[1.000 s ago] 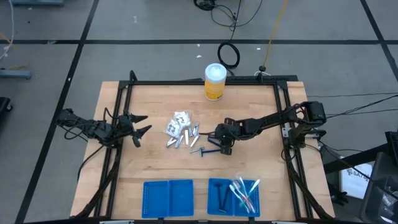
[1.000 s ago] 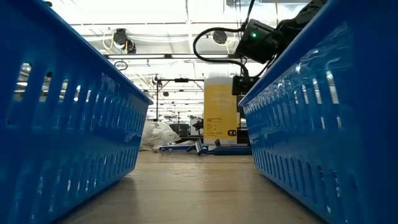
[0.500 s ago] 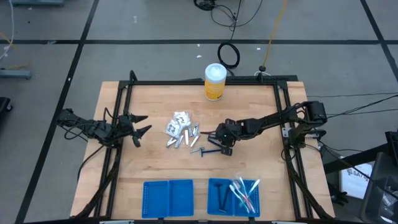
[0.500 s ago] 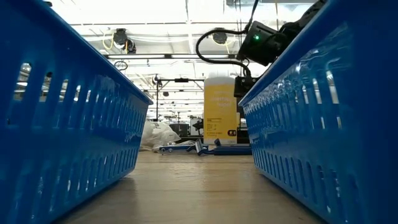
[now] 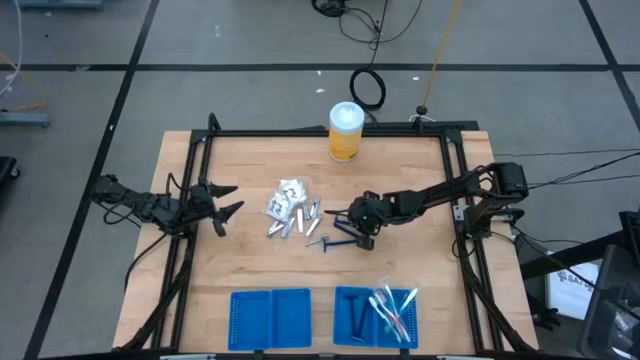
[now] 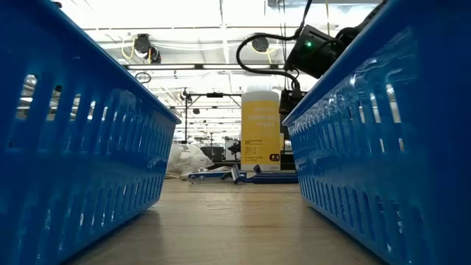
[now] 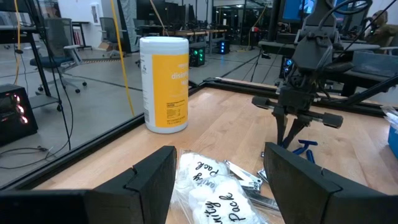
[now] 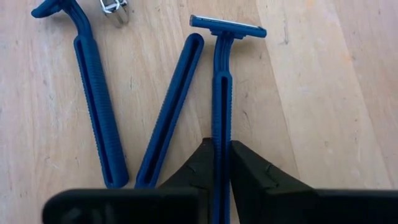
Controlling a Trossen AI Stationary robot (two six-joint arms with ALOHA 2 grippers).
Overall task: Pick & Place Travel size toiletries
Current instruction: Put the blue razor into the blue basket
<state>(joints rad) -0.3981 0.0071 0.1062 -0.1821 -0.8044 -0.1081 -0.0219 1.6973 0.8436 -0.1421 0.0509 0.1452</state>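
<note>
Right gripper [image 8: 222,163] at mid-surface, fingers clamped on the rightmost razor [image 8: 220,93], lying flat at centre frame. Narrow handle, thin pinch: it could twist or slip on the lift. Left gripper [image 5: 228,210] waits at left edge, fingers apart.

We see robotics lab or industrial hall: grey concrete floor [image 5: 250,40] with black tape lines around wooden table [image 5: 260,270], loose cables beyond it, ceiling strip lights, office chair [image 7: 59,46], lit computer gear.
</note>
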